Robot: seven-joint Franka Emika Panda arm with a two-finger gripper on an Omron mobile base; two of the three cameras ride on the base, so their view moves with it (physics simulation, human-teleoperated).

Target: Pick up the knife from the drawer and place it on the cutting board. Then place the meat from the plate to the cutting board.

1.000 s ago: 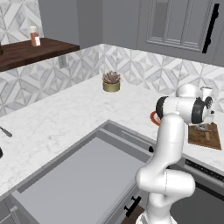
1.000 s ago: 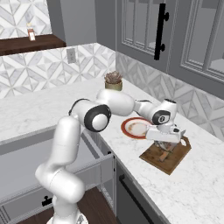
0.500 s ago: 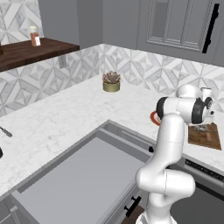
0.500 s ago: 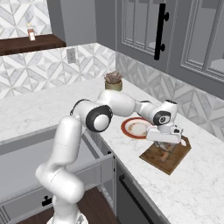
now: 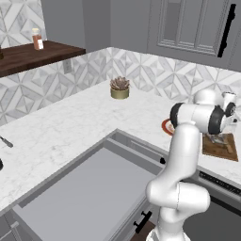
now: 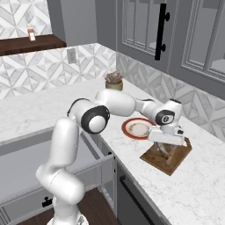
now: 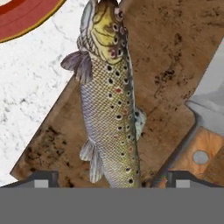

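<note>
Seeing meat (image 7: 109, 100) lying lengthwise between my wide-open, empty gripper (image 7: 109, 178) tips, resting on cutting board (image 7: 166, 52); knife (image 7: 205, 131) just beside.

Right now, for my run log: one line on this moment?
jaws: open | meat: lying on cutting board | knife: on board beside it | plate: bare | drawer: open

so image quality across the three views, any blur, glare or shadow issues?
Hand view: sharp; the meat, a spotted fish, lies on the cutting board with crisp scales, no glare. Left and right base views: flat even light, soft and low-detail, board contents hard to read.
</note>
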